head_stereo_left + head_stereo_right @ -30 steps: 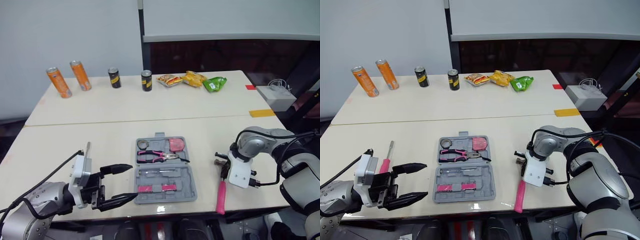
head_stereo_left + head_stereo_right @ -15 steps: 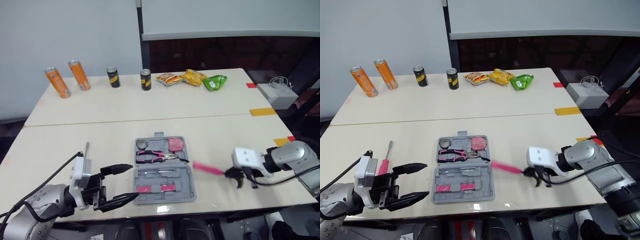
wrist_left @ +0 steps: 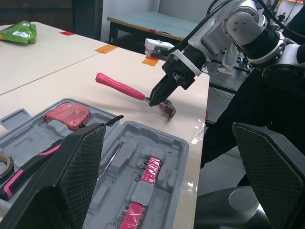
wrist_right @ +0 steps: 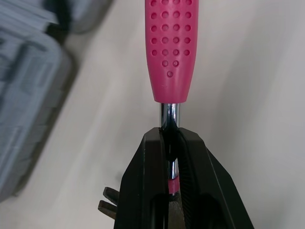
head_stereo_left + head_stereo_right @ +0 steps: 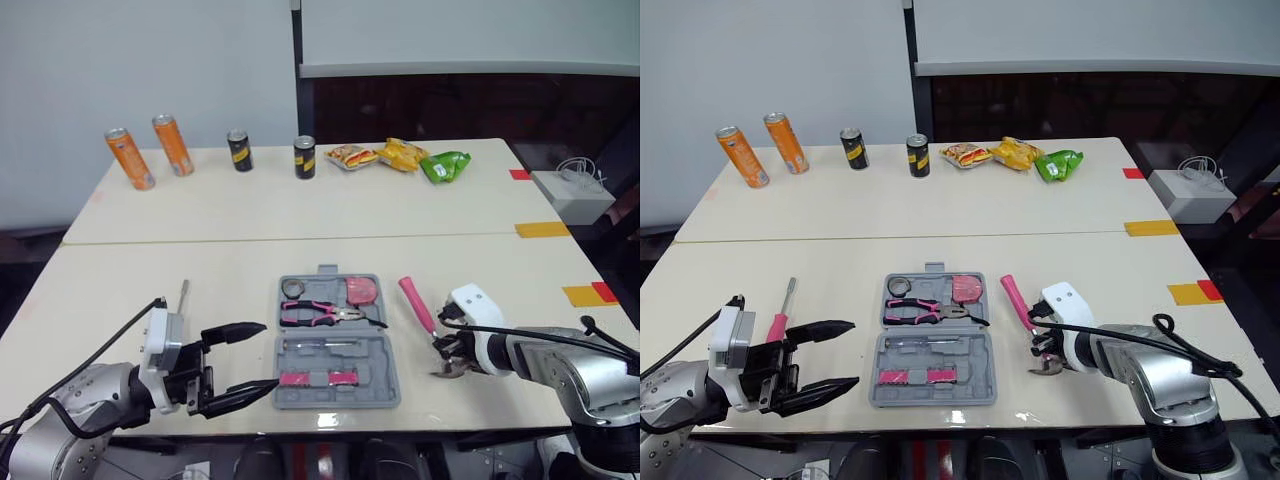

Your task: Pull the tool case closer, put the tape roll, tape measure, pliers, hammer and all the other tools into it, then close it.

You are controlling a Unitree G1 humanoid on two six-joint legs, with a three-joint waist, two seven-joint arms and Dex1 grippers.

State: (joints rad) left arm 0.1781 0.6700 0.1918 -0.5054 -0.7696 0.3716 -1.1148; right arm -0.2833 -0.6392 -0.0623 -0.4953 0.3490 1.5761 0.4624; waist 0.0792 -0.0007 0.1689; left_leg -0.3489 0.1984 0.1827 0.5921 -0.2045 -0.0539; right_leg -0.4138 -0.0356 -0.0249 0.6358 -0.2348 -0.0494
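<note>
Hammer point(image 5: 420, 310) with a pink grip, clenched in the right hand point(image 5: 445, 352): the two black fingers point(image 4: 155, 191) are pressed together on the bare metal shaft just below the grip. It lies just beside the right side of the tool case point(image 5: 380, 385), apart from it. The grip slants up and away toward the far edge of the bench point(image 5: 200, 270). The steel head is low by the near edge and may be touching the bench top, though that is hard to judge.

The grey tool case lies open and flat at the middle of the near edge. Its far half holds the tape roll point(image 5: 293, 289) in its left corner, the tape measure point(image 5: 362, 291) in its right corner, and the pliers point(image 5: 320, 315) with pink and black handles across the width. The near half holds a row of small pink pieces point(image 5: 318, 378).

The left hand point(image 5: 266, 355) hangs low over the near edge just to the left of the case, with its fingers spread wide and nothing between them. A screwdriver point(image 5: 777, 326) with a pink handle lies on the bench beyond that hand, toward the left edge.

Along the far edge stand two orange cans point(image 5: 145, 158) and two dark cans point(image 5: 270, 153), with snack packets point(image 5: 400, 157) to their right.
</note>
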